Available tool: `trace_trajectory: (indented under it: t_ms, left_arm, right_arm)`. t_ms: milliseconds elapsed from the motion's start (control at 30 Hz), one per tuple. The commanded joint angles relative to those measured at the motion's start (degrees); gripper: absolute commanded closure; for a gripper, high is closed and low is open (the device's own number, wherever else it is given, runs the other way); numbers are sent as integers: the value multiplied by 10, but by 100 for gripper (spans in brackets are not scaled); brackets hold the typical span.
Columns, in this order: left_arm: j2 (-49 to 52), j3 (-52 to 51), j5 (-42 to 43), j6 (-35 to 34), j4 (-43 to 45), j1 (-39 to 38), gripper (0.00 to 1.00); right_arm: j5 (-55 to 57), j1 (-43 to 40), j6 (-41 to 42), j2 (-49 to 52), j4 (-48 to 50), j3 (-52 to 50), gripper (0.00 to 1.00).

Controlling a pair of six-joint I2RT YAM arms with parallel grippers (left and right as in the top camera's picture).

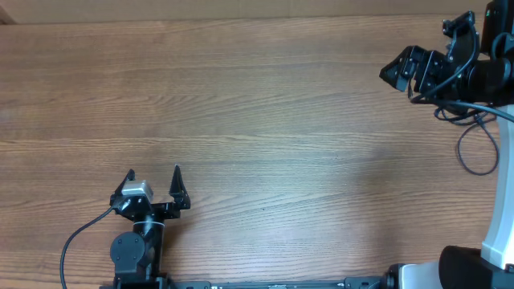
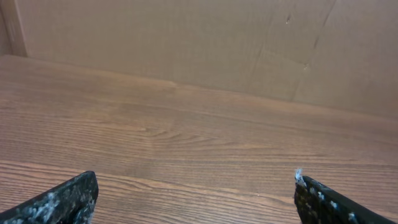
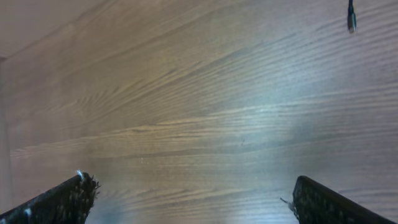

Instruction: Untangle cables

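One small dark plug end with a silvery tip shows, at the top right edge of the right wrist view; its cord is cut off by the frame. No cable shows in the left wrist view. My left gripper is held above the table's near left, open, with bare wood between its fingers. Over the far right corner, my right gripper is raised, open too and holding nothing.
The wooden table spans the whole view. A cardboard wall stands behind its far edge. A thin black wire loop lies on the table by the right arm, and another wire curves from the left arm's base.
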Motion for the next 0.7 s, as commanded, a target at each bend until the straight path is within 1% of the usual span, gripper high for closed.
trace_trajectory:
  t_ms: [0, 100, 200, 333, 467, 567, 667]
  left_arm:
    - [-5, -2, -8, 13, -1, 5, 0]
    - [-5, -2, -8, 13, -1, 5, 0]
    - [-5, -2, -8, 13, -1, 5, 0]
    - [-5, -2, -8, 13, -1, 5, 0]
    - [-5, -2, -8, 13, -1, 5, 0]
    - [-5, -2, -8, 13, -1, 5, 0]
    - [-5, -2, -8, 13, -1, 5, 0]
  right_arm:
    - [-1, 1, -1, -5, 2, 3, 0]
    - [-1, 13, -1, -5, 27, 3, 0]
    - [-1, 45, -1, -8, 42, 3, 0]
    - [27, 120, 0, -15, 95, -12, 0]
    - [38, 174, 0, -29, 182, -79, 0]
    - [38, 198, 1, -50, 250, -162, 0]
    - [38, 209, 20, -74, 318, -251, 0]
